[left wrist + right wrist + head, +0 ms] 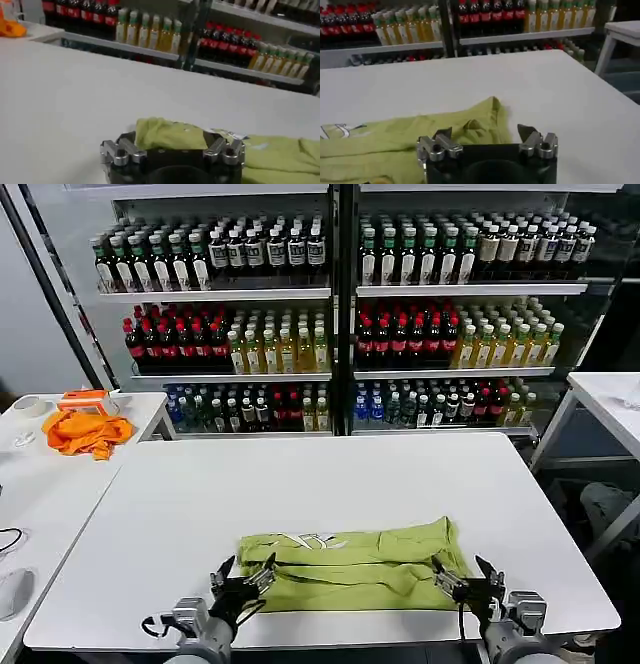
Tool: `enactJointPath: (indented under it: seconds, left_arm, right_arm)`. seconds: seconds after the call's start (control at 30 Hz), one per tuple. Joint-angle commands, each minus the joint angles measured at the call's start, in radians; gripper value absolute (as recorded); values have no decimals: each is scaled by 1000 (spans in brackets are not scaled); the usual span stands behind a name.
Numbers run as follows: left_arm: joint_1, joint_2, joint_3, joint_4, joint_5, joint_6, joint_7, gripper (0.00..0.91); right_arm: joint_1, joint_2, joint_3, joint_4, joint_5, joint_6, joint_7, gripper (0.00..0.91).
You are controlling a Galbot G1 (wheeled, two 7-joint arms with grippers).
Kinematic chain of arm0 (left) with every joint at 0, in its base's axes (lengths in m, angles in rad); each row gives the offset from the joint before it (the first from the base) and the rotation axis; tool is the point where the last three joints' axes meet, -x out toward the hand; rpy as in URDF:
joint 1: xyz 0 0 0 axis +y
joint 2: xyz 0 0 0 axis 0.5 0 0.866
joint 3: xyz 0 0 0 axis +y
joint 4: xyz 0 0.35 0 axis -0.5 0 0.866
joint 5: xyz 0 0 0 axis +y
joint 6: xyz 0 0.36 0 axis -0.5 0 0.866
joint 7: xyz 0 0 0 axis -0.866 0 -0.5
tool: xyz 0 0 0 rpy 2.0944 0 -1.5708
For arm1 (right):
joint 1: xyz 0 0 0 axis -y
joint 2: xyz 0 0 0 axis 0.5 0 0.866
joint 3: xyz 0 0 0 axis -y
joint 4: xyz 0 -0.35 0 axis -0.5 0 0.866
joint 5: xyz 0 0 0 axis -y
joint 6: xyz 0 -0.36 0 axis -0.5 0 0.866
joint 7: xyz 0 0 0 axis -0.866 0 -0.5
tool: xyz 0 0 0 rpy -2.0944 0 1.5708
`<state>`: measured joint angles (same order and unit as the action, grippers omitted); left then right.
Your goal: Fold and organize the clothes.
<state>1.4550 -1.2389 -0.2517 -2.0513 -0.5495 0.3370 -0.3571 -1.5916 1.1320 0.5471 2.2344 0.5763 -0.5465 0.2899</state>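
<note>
Folded T-shirt (352, 566) lies at the near middle of the table (330, 484), a gripper at each end.

Head view: left gripper (243, 579) spread open at the shirt's left edge, right gripper (462, 581) spread open at its right edge, both by the near table edge; bare tabletop stretches far and to both sides. Left wrist view: open jaws straddle the shirt's (170, 135) corner. Right wrist view: open jaws over the shirt's (395, 140) right edge, bare table to the right.

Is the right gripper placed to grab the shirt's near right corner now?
Probably yes: the right gripper sits open at the T-shirt edge, with nothing between them on the table.
</note>
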Motion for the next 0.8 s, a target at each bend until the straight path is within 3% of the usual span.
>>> enactJointPath:
  seconds: [0.03,0.17,0.2,0.27,0.3,0.33,0.37,0.8]
  left_arm:
    - [-24,-106,52,118,130,-53,-35,907]
    - [-29,-113,56,153,162,-76,-50,907]
    - [-28,-113,56,157,171,-80,-50,816]
    - [-23,-110,57,164,180,-91,-52,292]
    - [-19,-108,58,165,183,-97,-52,121]
    - [-16,-106,58,164,184,-102,-52,121]
    - [-13,-106,58,163,183,-105,-51,30]
    - [1,-99,35,136,104,-134,-27,20]
  right_arm:
    - [-20,17,8,9,-18,3,-1,907]
    - [-21,22,3,11,-26,4,0,907]
    - [-21,24,3,12,-26,5,0,907]
    - [-23,24,5,13,-26,6,0,907]
    - [-25,24,6,13,-27,7,1,907]
    - [-25,24,6,13,-27,8,1,907]
    - [-26,23,7,14,-27,9,1,907]
    - [-36,29,11,23,-33,13,5,907]
